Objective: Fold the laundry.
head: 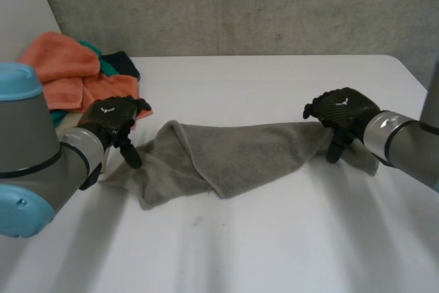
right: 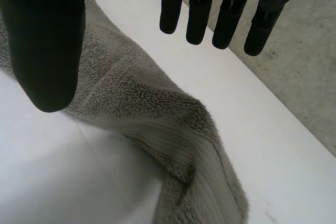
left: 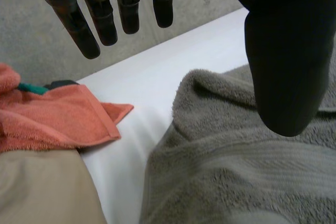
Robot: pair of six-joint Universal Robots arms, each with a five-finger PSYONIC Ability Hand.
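towel (head: 233, 159): laid lengthwise left-right
left hand (head: 113, 120): held spread, nothing gripped, over left end
right hand (head: 343, 111): held spread, nothing gripped, over right end

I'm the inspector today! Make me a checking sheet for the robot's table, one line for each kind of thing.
Surface: white table, a few small specks.
Job's things: grey towel, crumpled, lying lengthwise between the hands.
Clutter: cloth pile of orange, teal and dark pieces at the far left corner; beige cloth next to it.
Hands: left hand open above the towel's left end; right hand open above its right end.
Cables: nothing seen.
Surroundings: grey concrete wall behind the table.
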